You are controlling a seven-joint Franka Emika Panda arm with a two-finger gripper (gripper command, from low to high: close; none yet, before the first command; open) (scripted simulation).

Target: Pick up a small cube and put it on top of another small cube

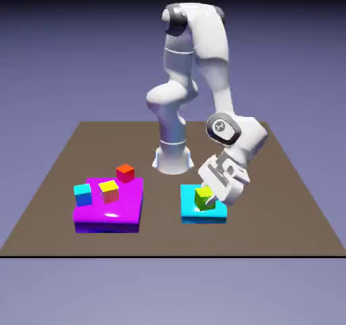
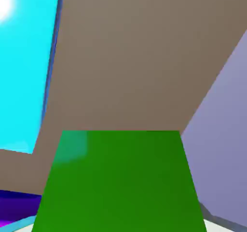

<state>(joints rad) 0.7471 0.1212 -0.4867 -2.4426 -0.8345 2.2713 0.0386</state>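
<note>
The small cube (image 1: 203,196) is lime-green with a yellow-green top and sits over the flat cyan slab (image 1: 188,211) right of the table's middle. My gripper (image 1: 210,198) leans down onto it from the exterior view's right and is shut on it. I cannot tell whether the cube still touches the slab. The hand view's lower half is filled by the cube's green face (image 2: 118,183), which partly hides both fingertips. The cyan slab (image 2: 24,72) shows at that view's left.
A magenta slab (image 1: 125,211) lies at the exterior view's left. It carries a small red cube (image 1: 125,173), a small cyan-blue cube (image 1: 82,194) and a yellow-topped cube (image 1: 109,190). The robot's base (image 1: 172,156) stands behind.
</note>
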